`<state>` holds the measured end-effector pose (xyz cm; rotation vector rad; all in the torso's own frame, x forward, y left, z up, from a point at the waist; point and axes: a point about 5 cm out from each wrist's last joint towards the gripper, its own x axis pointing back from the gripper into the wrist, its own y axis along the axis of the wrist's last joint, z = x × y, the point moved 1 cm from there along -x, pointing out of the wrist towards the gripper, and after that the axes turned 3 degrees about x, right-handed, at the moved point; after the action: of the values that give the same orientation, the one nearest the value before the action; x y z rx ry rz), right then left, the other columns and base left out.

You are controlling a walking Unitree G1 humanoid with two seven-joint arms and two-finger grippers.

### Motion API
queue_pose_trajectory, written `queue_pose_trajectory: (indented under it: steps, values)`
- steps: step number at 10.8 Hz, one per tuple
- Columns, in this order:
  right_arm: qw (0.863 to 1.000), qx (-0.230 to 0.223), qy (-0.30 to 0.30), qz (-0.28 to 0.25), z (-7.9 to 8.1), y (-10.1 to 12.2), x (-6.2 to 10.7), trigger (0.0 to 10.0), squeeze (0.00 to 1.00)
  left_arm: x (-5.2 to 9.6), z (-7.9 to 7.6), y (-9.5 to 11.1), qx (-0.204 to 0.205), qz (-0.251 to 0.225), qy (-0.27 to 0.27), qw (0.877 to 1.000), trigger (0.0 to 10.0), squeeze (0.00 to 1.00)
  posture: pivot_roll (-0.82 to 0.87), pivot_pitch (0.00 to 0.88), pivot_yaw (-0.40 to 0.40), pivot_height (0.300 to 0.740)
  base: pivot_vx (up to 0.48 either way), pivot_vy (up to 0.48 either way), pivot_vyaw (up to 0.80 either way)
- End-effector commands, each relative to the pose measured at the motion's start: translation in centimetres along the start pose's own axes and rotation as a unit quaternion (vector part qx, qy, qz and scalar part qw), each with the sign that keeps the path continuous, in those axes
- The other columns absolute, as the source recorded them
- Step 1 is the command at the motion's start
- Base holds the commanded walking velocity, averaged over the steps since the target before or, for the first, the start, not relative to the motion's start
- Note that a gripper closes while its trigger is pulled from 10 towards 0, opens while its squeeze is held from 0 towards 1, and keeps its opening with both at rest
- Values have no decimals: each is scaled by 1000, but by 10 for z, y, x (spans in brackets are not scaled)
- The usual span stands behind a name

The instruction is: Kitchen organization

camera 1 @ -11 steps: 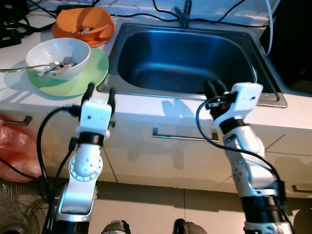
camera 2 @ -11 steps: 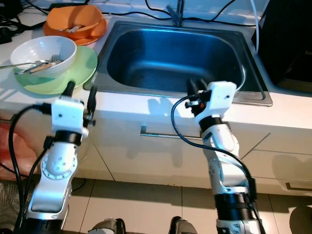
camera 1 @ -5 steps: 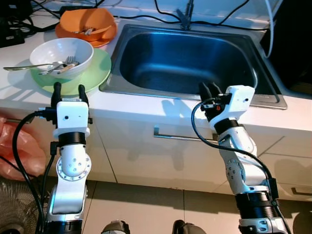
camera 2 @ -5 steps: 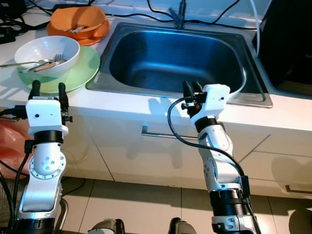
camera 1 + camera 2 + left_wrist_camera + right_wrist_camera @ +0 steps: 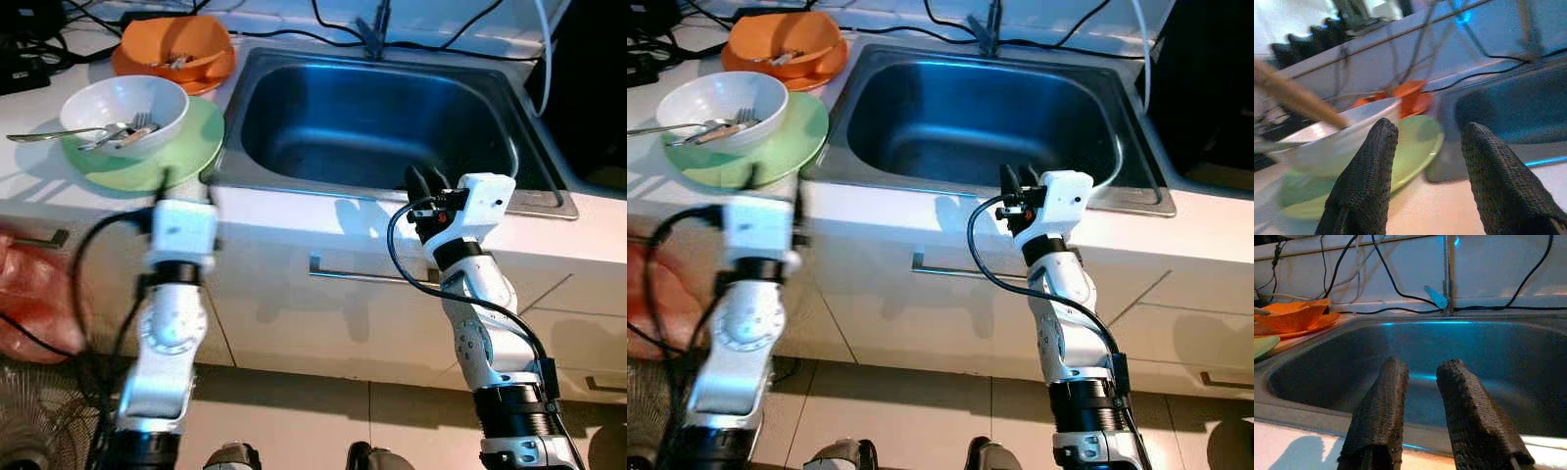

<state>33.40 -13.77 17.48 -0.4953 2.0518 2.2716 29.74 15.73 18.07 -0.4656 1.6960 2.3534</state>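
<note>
The left hand [image 5: 1422, 171], fingers spread, faces the green plate [image 5: 186, 157]; the right hand [image 5: 1422, 396], narrowly parted, points into the sink [image 5: 372, 117].

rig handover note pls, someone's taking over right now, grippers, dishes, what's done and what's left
Left gripper: open, holding nothing, at the counter edge pointing at the green plate; blurred in the head views.
Right gripper: fingers slightly apart, holding nothing, at the front rim of the sink.
White bowl with fork and other utensils sits on the green plate, left of the sink. Orange bowl sits on an orange plate behind it.
Done: nothing in the sink, dishes untouched.
Left: probably all the dishes.
</note>
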Motion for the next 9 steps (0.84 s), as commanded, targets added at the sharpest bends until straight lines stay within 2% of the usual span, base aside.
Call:
queue_pose_trajectory:
  steps: [1, 9]
  values:
    - [1000, 6, -8, -3, -3, 1, 1, 10000, 0, 0, -8, 0, 7, -1, -23, 1000, 10000, 0, 49, 126, -14, 740, 0, 0, 0]
    - [1000, 6, -20, -3, -4, -1, 3, 10000, 0, 2, -9, -1, 15, 0, -35, 999, 10000, 0, 43, 135, -9, 740, 0, 0, 509]
